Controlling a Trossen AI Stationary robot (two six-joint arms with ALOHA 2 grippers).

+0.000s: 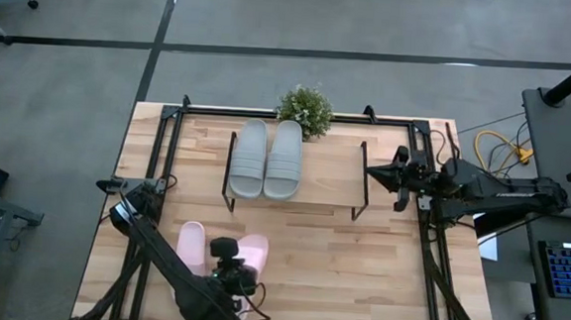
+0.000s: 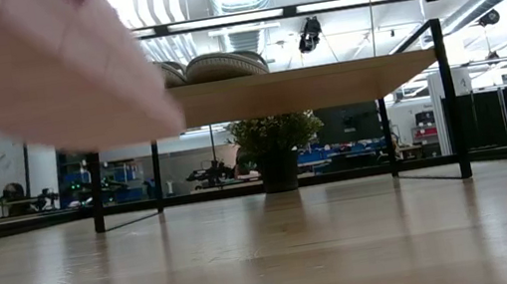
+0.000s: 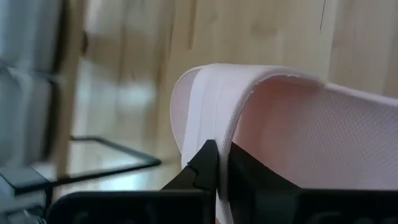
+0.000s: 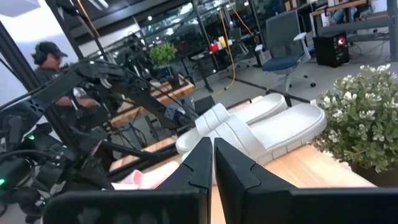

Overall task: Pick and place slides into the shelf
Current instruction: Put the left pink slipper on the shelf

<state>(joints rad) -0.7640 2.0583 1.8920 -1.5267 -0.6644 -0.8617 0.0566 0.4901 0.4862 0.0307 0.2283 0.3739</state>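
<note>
On the bench (image 1: 359,254), my shelf (image 1: 334,183) carries the grey-green slides (image 1: 266,159) side by side, a potted plant (image 1: 305,109) just behind it; my left tool (image 1: 234,274) is clenched on the strap of one pink slide (image 3: 298,124), its mate (image 1: 191,246) beside it, while my right tool (image 1: 372,170), clamped empty, hangs at the shelf's right end

In the low view a blurred pink slide (image 2: 31,69) fills the upper left corner, cut by the picture's edges. From above, the left pincer (image 1: 231,274) and its arm cover much of one pink slide (image 1: 252,249) near the table (image 1: 358,274) front edge. The grey-green slides (image 2: 212,67) show only as slivers over the shelf (image 2: 306,86) top.
</note>
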